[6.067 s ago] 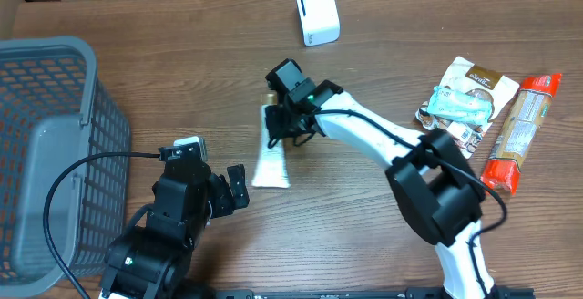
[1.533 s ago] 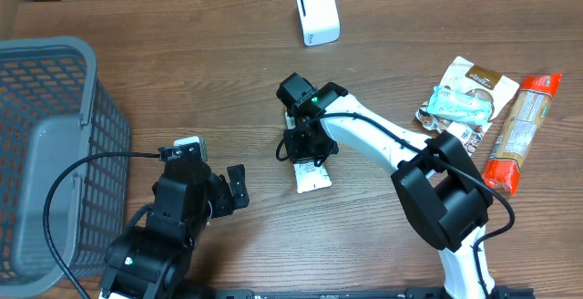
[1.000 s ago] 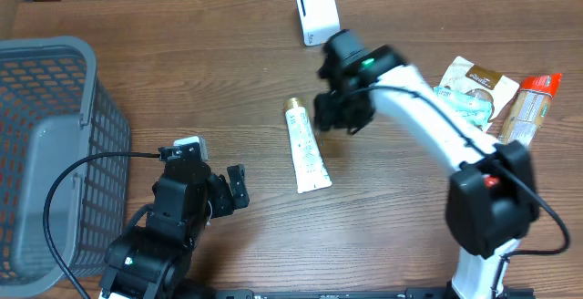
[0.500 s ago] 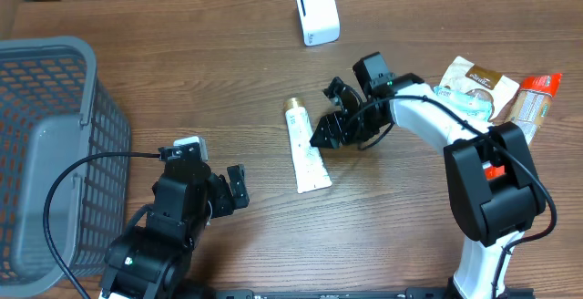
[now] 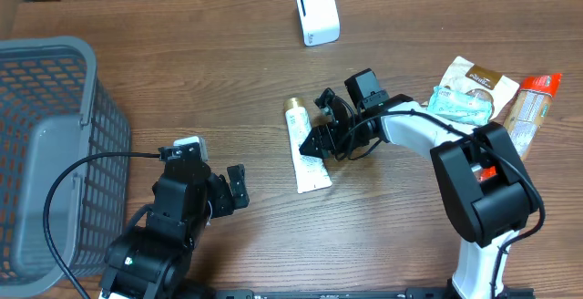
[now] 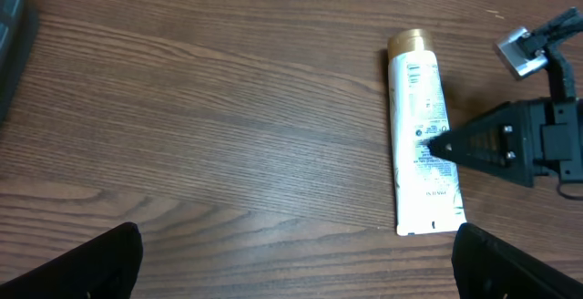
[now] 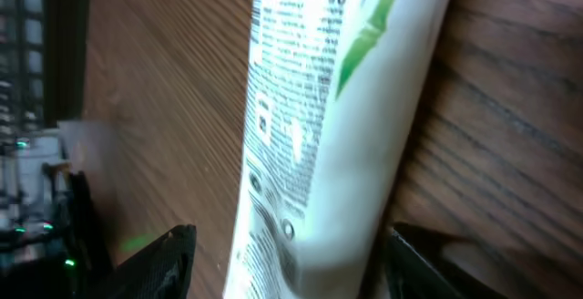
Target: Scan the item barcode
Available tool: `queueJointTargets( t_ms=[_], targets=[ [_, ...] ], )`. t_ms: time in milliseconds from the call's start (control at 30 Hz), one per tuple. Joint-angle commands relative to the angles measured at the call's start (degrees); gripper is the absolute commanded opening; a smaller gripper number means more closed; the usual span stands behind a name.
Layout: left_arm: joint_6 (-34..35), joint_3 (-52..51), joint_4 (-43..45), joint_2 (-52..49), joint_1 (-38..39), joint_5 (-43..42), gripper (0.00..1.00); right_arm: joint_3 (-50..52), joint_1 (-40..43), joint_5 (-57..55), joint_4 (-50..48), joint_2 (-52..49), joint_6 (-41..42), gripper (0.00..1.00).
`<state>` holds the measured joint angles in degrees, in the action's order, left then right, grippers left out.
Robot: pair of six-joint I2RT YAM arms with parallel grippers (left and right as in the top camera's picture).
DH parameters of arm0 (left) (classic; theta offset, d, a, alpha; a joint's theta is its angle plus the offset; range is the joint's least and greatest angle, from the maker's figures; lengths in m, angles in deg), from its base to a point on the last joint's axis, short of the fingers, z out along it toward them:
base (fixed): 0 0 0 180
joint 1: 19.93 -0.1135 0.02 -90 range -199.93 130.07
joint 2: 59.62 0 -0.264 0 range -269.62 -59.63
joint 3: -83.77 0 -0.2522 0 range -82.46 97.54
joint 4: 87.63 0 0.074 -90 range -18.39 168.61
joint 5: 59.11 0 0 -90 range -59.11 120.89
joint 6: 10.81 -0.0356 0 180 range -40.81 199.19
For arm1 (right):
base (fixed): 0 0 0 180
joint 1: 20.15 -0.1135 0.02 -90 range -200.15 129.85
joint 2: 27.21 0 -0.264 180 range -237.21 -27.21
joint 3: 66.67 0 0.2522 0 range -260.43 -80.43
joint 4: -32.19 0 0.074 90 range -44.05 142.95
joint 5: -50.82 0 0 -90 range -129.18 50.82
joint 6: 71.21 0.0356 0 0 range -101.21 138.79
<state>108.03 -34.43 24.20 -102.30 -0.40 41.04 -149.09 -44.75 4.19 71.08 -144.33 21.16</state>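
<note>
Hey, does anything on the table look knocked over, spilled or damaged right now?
Nothing stands out. The white tube lies flat and intact, with its gold cap on. The scanner stands upright at the back. The snack packets on the right overlap in a loose pile, but nothing looks torn or spilled.

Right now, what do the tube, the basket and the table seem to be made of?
Tube: probably soft plastic, glossy white with print, flat crimped end, metallic-looking gold cap.
Basket: likely grey plastic or coated wire; open mesh walls, matte.
Table: wood or wood-look laminate; brown grain lines.
</note>
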Motion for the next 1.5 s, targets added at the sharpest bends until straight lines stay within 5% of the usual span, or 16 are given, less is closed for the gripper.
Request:
queueJointTargets(
  t_ms=[0,200,467,700,1167,1467],
  targets=[
    [0.96,0.0,0.24,-0.07,0.0,0.76,1.0,0.52,-0.22,-0.39,-0.24,-3.78,3.56,0.63],
    [0.96,0.0,0.24,-0.07,0.0,0.76,1.0,0.52,-0.2,0.46,-0.9,-5.07,7.82,0.3],
    [0.96,0.0,0.24,-0.07,0.0,0.76,1.0,0.33,-0.09,5.16,-1.05,-5.05,9.44,0.04],
    [0.96,0.0,0.24,-0.07,0.0,0.76,1.0,-1.79,1.4,5.4,-0.85,-1.05,8.0,0.04],
    [0.96,0.0,0.24,-0.07,0.0,0.76,0.99,-2.64,3.37,5.64,10.78,28.02,-6.99,0.04],
    [0.96,0.0,0.24,-0.07,0.0,0.76,1.0,-2.64,3.37,5.62,13.6,41.09,-6.97,0.04]
  ],
)
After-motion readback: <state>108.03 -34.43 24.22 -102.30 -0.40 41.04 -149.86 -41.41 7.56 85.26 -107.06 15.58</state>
